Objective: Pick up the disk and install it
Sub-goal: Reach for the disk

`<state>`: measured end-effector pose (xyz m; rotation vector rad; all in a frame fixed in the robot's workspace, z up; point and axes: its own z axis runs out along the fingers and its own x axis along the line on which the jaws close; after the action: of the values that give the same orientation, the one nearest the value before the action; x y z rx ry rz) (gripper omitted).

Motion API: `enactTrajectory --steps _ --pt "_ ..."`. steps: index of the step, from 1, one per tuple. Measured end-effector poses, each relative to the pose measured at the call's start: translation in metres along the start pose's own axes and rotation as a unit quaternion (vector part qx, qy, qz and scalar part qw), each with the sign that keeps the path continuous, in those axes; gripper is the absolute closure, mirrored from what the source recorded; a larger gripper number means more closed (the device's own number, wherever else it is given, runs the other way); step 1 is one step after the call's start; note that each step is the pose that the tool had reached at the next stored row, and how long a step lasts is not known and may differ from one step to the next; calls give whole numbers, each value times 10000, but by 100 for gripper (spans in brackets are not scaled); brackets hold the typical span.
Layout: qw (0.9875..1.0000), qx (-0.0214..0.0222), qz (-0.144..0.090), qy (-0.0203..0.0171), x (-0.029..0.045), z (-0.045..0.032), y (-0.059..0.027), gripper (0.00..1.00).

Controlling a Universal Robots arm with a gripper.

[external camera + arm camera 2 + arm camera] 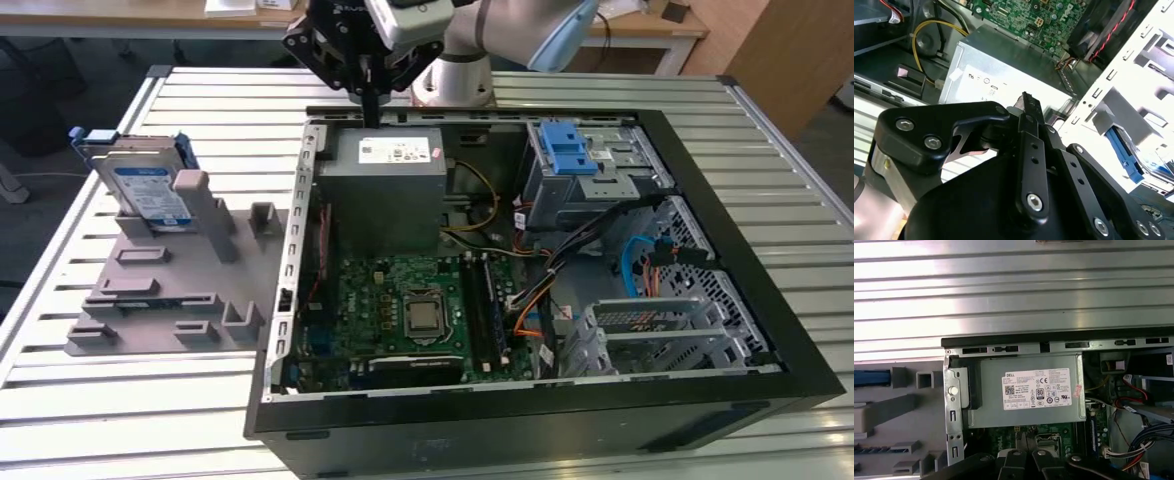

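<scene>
You have a slatted metal table (200,110) carrying the whole set-up; its ribs run across the exterior view, and in the first wrist view bare slats (1004,290) lie past the gripper (367,98). Directly on it:

1. Open case (534,415), lying on its side, its rim right below the tool.
2. Grey fixture (160,290), flat on the slats, off to the exterior view's left of the tool and just beside the case.
3. Arm base (451,88), close behind the tool.
</scene>
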<state>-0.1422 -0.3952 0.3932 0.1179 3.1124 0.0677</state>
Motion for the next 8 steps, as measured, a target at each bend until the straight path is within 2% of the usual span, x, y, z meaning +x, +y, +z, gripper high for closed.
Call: enactTrajectory --steps 8 --pt "10000 0 0 0 60 0 8 89"
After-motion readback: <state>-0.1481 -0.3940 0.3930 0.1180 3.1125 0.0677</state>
